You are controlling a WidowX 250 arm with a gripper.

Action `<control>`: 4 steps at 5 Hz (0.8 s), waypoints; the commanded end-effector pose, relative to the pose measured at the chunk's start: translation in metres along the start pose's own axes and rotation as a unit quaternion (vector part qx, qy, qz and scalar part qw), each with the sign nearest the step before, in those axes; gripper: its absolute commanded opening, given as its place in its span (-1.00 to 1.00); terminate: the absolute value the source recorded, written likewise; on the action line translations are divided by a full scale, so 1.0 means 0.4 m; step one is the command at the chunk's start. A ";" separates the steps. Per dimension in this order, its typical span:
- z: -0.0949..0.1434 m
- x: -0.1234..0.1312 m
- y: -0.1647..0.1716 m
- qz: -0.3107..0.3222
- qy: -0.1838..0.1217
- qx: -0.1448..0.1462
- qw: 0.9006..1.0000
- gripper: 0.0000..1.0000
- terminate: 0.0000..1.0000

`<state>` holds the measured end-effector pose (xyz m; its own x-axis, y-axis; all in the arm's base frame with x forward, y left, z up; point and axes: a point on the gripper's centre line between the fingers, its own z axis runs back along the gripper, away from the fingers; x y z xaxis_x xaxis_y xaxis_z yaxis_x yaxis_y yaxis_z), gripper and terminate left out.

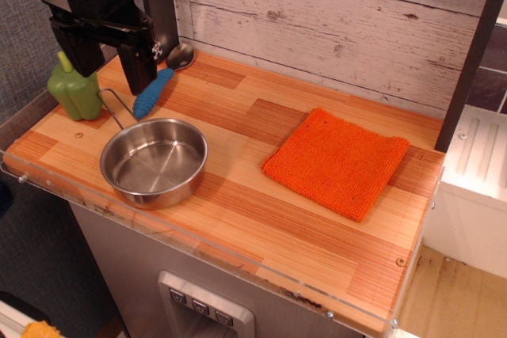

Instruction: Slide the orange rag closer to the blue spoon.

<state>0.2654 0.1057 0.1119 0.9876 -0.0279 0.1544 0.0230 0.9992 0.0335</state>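
Wooden countertop [238,108] carries: orange rag [337,162] right, steel bowl [154,161] front-left, blue spoon [162,77] and green pepper toy [74,87] back-left.

Bare wood between orange rag [337,162] and blue spoon [155,89]; steel bowl [154,161] alongside.

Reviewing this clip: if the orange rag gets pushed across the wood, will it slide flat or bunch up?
The orange rag looks like soft terry lying flat, so it probably bunches if pushed from one edge. Pressing down and dragging should work better. It seems light, and the wooden counter looks smooth.
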 end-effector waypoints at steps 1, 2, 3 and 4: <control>0.000 0.000 0.000 0.000 0.000 0.000 1.000 1.00 -1.00; 0.000 0.015 -0.030 -0.022 -0.009 -0.019 1.000 1.00 -1.00; 0.000 0.042 -0.085 -0.047 -0.020 -0.023 0.998 1.00 -1.00; -0.008 0.076 -0.175 -0.063 -0.019 -0.008 0.998 1.00 -1.00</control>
<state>0.2895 0.0299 0.0982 0.9783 -0.1505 0.1423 0.1494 0.9886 0.0187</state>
